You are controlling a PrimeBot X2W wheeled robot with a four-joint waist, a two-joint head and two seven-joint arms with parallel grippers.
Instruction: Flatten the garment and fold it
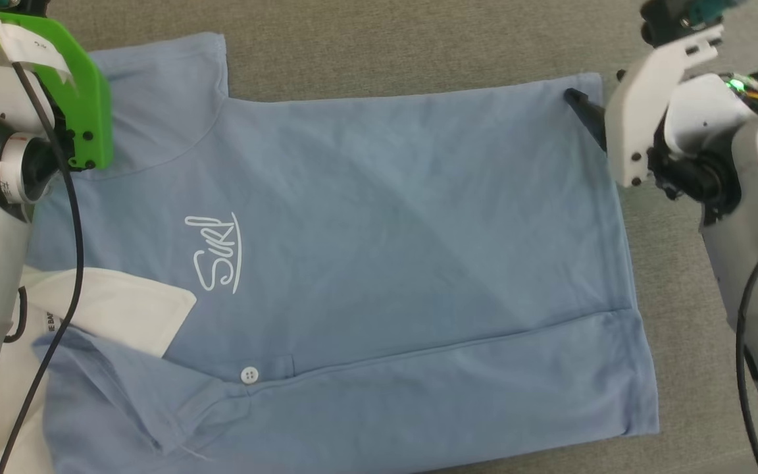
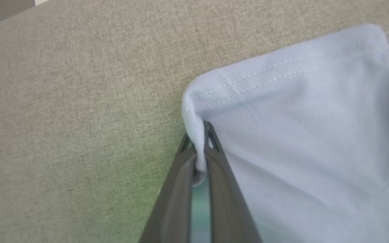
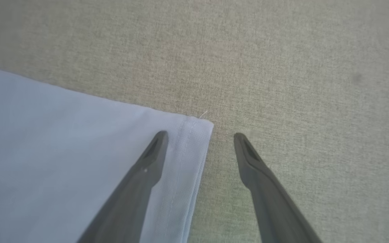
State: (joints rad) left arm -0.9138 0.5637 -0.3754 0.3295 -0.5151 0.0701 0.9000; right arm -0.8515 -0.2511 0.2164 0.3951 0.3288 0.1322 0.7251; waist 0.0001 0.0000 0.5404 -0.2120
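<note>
A light blue short-sleeved polo shirt of soft knit [image 1: 385, 217] lies front up on a grey-beige woven fabric surface [image 1: 418, 46], its long axis running across the head view. The collar points to the robot's left and the bottom hem [image 1: 622, 263] to its right. The blue collar [image 1: 122, 388] sits at the lower left of that view, opened so the white inner collar lining [image 1: 122, 306] with its printed label [image 1: 52, 322] shows. The small round white button [image 1: 249, 375] is just right of it, at the start of a long crease that runs toward the hem. The white script chest logo [image 1: 216, 253] stands sideways, between the collar and the far short sleeve [image 1: 162, 85], which spreads flat at the upper left. A bright green plastic bracket [image 1: 79, 99] on the left wrist overlaps that sleeve. In the left wrist view the left gripper [image 2: 198, 135] is closed tight, pinching a corner of the stitched sleeve edge [image 2: 282, 71] so the cloth bunches between its dark fingers. The right gripper [image 3: 200, 135] stands wide apart at the far hem corner [image 3: 194, 135], one finger [image 3: 147, 168] over the cloth and the other finger [image 3: 258, 168] over the bare surface, holding nothing. It is raised above the surface; whether the left one touches down cannot be told.
</note>
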